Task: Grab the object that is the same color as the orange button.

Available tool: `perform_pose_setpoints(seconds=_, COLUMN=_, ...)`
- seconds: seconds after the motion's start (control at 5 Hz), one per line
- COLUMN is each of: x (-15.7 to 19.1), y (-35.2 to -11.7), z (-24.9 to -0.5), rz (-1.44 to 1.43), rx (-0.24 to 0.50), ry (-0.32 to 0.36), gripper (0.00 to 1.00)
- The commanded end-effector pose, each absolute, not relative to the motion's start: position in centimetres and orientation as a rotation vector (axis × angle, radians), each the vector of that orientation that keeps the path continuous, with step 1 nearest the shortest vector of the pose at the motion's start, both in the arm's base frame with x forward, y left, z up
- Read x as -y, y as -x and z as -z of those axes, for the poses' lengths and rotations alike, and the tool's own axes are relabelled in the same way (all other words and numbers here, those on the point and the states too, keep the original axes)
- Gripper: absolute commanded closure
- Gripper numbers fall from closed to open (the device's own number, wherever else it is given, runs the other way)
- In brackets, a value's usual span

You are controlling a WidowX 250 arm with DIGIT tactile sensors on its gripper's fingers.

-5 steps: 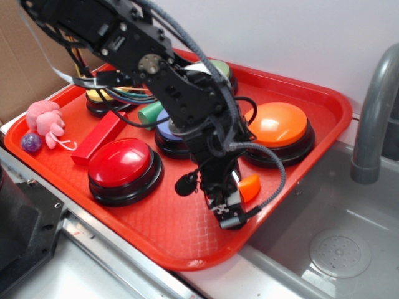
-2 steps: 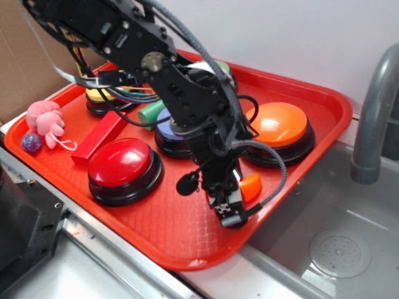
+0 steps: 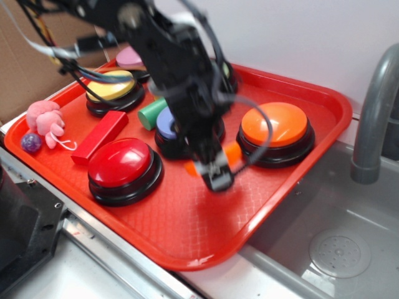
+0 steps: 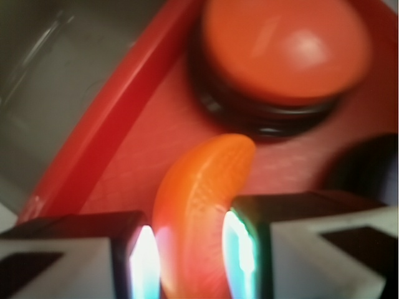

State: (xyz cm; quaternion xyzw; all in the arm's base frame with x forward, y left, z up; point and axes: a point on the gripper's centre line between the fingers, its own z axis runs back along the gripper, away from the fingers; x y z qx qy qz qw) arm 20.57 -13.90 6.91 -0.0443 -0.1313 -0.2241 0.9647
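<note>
Red tray (image 3: 299, 93) sits beside a steel sink basin (image 3: 324, 230), grey faucet pipe (image 3: 374, 112) at the sink's far edge, white wall behind.

You've got the orange crescent (image 4: 199, 205) pinched between the two fingers (image 4: 246, 249) of the gripper (image 3: 213, 169); jaws closed on it. Wrist view shows it standing up between the pads, tip curving toward the orange button (image 3: 276, 124). Crescent (image 3: 232, 154) is just beside that button, on its near-left side, apparently clear of the tray floor, though motion blur makes that hard to confirm.

Arm reaches down from the upper left, over the blue button (image 3: 168, 123), wrist pointing down at the tray. Whole arm is blurred.

Relative to the orange button: blue button to its left, green cylinder (image 3: 151, 112) further left, then yellow button (image 3: 112, 85) and pink button (image 3: 129, 58). Red button (image 3: 121, 163) near-left, red block (image 3: 100, 136) beyond it. Pink plush toy (image 3: 45, 119) and purple ball (image 3: 30, 142) at the tray's far-left edge. Cardboard (image 3: 25, 68) behind that edge.
</note>
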Motion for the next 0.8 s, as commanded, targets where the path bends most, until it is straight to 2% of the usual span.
perform_pose_setpoints(seconds=0.0, x=11.4, y=-20.0, z=-13.2, rz=0.181, rx=0.287, ry=0.078, gripper=1.00)
perform_pose_setpoints(seconds=0.2, x=8.7, y=-18.7, z=-15.3, rz=0.025, rx=0.252, ry=0.071, gripper=1.00)
perform_pose_setpoints(seconds=0.6, x=6.0, y=-17.8, z=-17.0, rz=-0.045, rx=0.182, ry=-0.005, gripper=1.00)
